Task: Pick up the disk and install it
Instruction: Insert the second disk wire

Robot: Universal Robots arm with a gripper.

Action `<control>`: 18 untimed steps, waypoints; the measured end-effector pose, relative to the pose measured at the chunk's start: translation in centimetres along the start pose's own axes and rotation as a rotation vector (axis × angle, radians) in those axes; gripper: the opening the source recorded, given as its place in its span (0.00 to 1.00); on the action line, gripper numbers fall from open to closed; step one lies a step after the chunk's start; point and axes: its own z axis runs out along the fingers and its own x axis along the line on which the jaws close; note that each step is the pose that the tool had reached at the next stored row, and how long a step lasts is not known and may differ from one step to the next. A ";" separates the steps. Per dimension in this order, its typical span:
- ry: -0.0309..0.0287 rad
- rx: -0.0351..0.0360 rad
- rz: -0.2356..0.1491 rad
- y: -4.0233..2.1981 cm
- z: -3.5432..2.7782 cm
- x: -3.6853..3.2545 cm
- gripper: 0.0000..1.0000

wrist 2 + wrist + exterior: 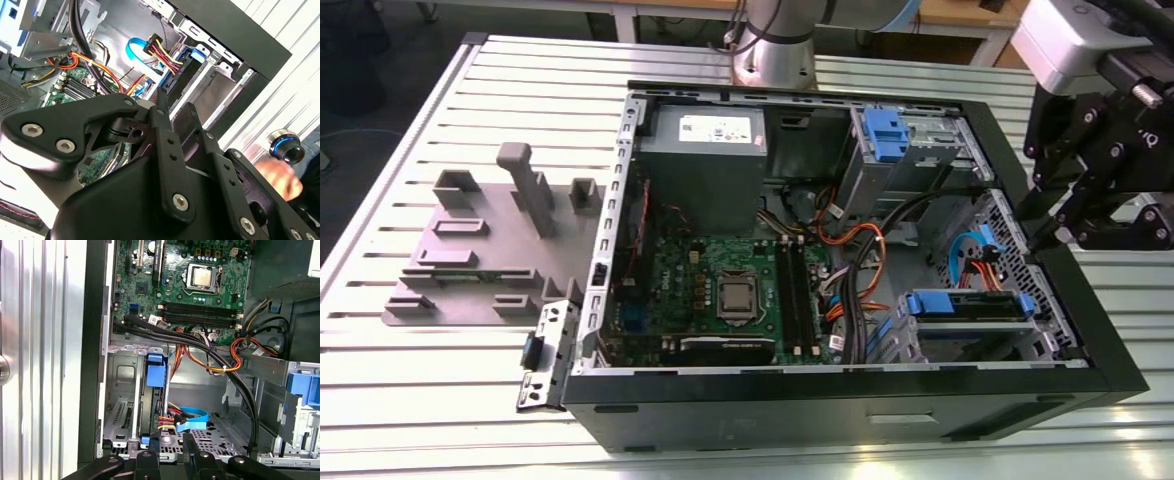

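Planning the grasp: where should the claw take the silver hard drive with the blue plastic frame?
Probably by the blue frame edge of the silver hard drive, coming in through the black computer case's open side: the drive stands on edge in its metal cage, so only that edge is exposed.

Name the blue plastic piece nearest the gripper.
The blue frame in the drive bay facing the gripper; the other, a blue latch, sits farther off, toward the power supply.
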 end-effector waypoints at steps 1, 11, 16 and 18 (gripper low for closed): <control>-0.0001 0.0000 0.000 0.00 0.00 0.00 0.33; -0.0001 -0.0002 0.000 -0.04 -0.08 -0.01 0.33; -0.0011 -0.0176 0.002 -0.55 -0.02 0.03 0.33; -0.0010 -0.0184 0.002 -0.55 0.00 0.03 0.33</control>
